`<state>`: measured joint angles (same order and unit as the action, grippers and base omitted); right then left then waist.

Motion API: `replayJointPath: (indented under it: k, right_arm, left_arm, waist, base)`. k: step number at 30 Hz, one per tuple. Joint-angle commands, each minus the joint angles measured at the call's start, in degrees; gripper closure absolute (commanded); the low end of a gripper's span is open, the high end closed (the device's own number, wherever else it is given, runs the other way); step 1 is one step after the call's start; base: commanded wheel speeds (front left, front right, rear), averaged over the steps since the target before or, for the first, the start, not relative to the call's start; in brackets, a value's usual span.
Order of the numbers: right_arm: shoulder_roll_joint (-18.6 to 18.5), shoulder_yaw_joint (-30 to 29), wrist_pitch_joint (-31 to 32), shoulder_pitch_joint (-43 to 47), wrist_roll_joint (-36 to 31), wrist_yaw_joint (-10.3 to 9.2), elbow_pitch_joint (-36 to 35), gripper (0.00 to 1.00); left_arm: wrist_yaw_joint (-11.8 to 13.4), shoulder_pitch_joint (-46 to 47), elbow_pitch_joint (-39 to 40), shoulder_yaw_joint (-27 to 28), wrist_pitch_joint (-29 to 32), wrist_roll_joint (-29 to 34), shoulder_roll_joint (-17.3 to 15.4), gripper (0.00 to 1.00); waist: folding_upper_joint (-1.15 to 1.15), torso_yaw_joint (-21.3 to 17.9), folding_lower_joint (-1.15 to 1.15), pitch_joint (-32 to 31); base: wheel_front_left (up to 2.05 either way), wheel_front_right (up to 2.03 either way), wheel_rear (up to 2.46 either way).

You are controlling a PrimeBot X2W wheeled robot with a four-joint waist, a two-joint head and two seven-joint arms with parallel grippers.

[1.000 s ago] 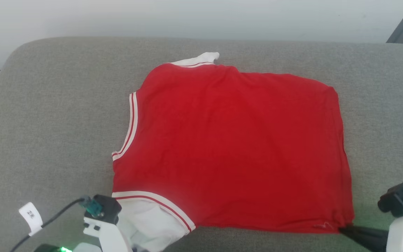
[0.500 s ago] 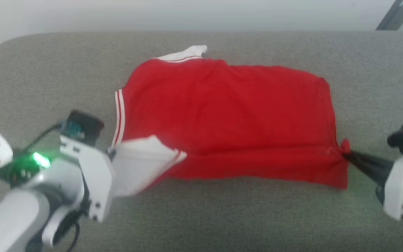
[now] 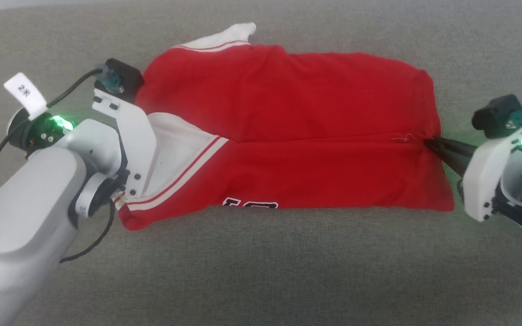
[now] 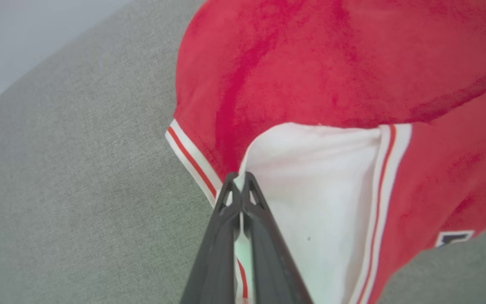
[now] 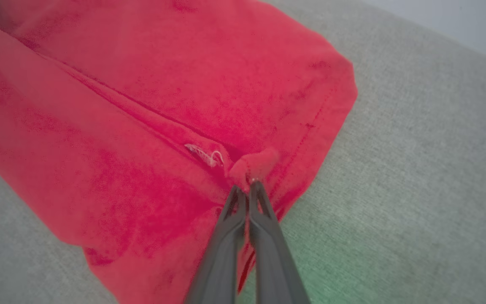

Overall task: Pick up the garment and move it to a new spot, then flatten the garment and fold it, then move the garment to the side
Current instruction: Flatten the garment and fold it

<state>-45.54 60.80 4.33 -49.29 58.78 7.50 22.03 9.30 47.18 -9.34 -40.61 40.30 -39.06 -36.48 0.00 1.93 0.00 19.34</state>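
Your right gripper [image 5: 246, 185]: both dark fingers [image 5: 226, 249] pressed together, tips pinching a small nub of red cloth at the hem corner of the garment [image 5: 163, 97]. Garment takes the upper left of your view, red, lying doubled, one layer folded over another. Crease runs diagonally from upper left down to the pinch. Pale loose thread [image 5: 205, 154] just left of the tips, on the fold edge. Hem stitching shows along the right edge. Grey woven cushion [image 5: 416, 169] underneath, bare to the right, faint green glow near the bottom. Pale wall [image 5: 471, 25] at the top right corner
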Motion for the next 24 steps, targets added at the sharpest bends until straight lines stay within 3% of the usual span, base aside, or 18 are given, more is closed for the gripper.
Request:
replayJointPath:
  k: [1, 9, 10, 11, 12, 13, 14, 19, 24]
  right_arm:
    - [1.1, 0.6, 0.7, -1.0, 0.1, -0.01, 1.0, 1.00]
    - [4.2, 4.3, 2.4, -3.8, 1.3, -0.02, 5.3, 1.00]
    - [4.5, 4.7, 2.4, -4.2, 1.7, -0.02, 5.7, 1.00]
    - [4.7, 5.0, 2.3, -4.5, 2.0, -0.02, 6.0, 0.90]
    - [4.9, 5.0, 1.8, -5.0, 2.2, -0.02, 6.6, 0.71]
    - [5.0, 5.1, 1.4, -5.2, 2.3, -0.02, 6.9, 0.36]
    - [5.0, 5.3, 0.7, -5.4, 2.5, -0.02, 6.9, 0.00]
    - [4.0, 5.0, -2.8, -5.2, 3.5, -0.02, 7.4, 0.00]
    - [2.0, 1.5, -10.3, -2.6, 4.2, -0.02, 7.4, 0.00]
  left_arm:
    - [-0.5, 1.3, -2.5, -0.1, -0.2, -0.1, 0.9, 1.00]
    - [-3.4, 4.0, -14.3, -1.5, -0.9, -1.1, 5.4, 1.00]
    - [-3.7, 4.3, -15.7, -1.6, -1.2, -1.3, 5.8, 0.91]
    - [-4.2, 4.6, -16.9, -1.6, -1.6, -1.5, 6.2, 0.73]
    - [-4.5, 4.9, -17.9, -1.4, -2.3, -1.8, 6.7, 0.45]
    - [-4.8, 5.2, -18.6, -1.1, -2.9, -2.0, 7.1, 0.02]
    - [-5.1, 5.2, -19.3, -0.9, -3.2, -2.3, 7.4, 0.00]
    - [-6.0, 5.7, -19.5, -0.5, -4.3, -2.7, 7.3, 0.00]
    - [-4.3, 3.0, -15.0, -0.1, -2.3, -4.1, 5.7, 0.00]
  waist:
    - [0.00, -0.3, 0.00, 0.8]
    - [0.00, -0.3, 0.00, 1.8]
    - [0.00, -0.3, 0.00, 1.8]
    - [0.00, -0.3, 0.00, 1.7]
    - [0.00, -0.3, 0.00, 1.6]
    - [0.00, -0.3, 0.00, 1.4]
    - [0.00, -0.3, 0.00, 1.1]
    - [0.00, 0.2, 0.00, -1.1]
    - [0.00, 1.1, 0.00, -3.6]
  base:
    - [0.00, 0.00, 0.00]
    - [0.00, 0.00, 0.00]
    - [0.00, 0.00, 0.00]
    - [0.00, 0.00, 0.00]
    - [0.00, 0.00, 0.00]
    - [0.00, 0.00, 0.00]
    - [0.00, 0.00, 0.00]
    - [0.00, 0.00, 0.00]
    - [0.00, 0.00, 0.00]
